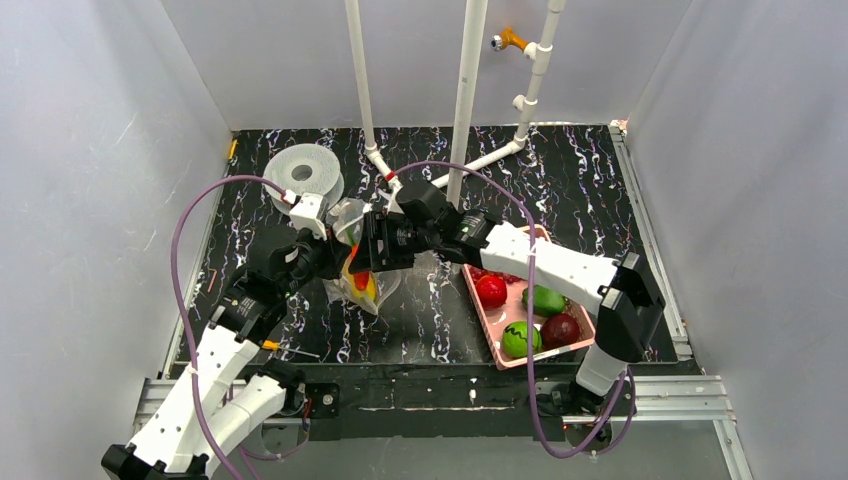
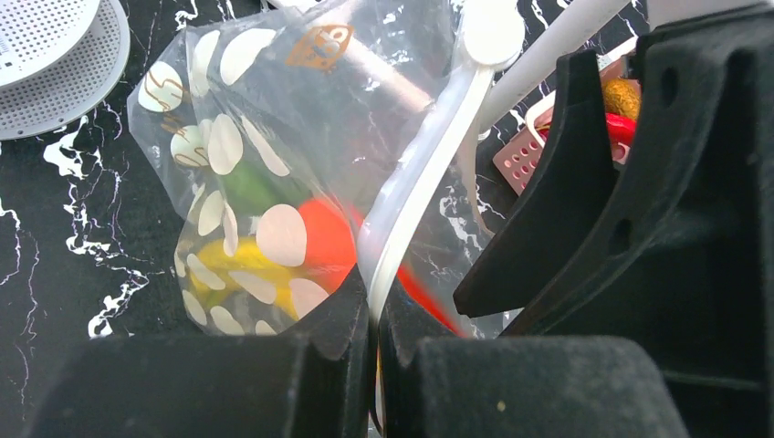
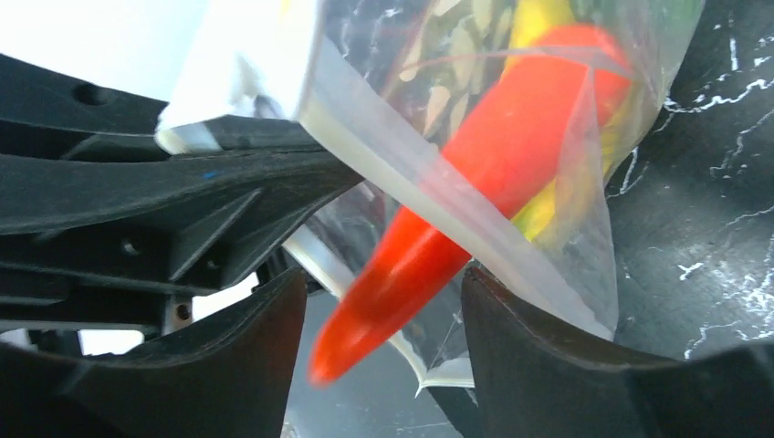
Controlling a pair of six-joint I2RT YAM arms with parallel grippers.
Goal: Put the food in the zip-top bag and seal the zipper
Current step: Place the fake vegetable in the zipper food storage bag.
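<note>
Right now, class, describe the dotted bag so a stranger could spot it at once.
Find the black marbled table, then the white spool at its far left. Next to it is a floppy bag. Unlike the pink basket, it is clear with white dots.

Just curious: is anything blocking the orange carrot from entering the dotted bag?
Nothing visible. The carrot is mostly inside the zip-top bag; its tip pokes out between the open fingers of the right end effector.
</note>
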